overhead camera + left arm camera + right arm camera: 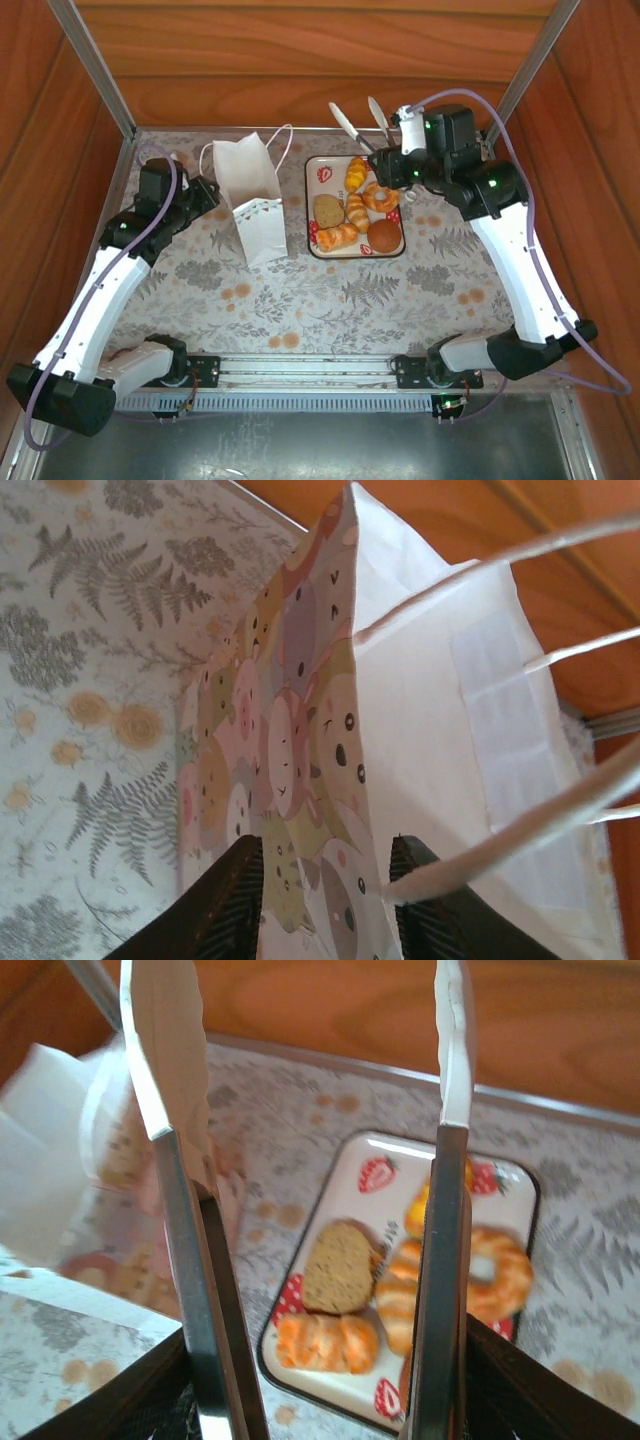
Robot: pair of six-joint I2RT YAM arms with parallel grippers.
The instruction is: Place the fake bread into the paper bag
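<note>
Both grippers engaged: left gripper (325,905) fingers spread either side of the upright paper bag (250,190) at its patterned side edge, right gripper (330,1385) clamped on the metal tongs (180,1160), blades apart and empty above the strawberry tray (316,170), which holds the fake bread (355,210) just right of the bag.
</note>
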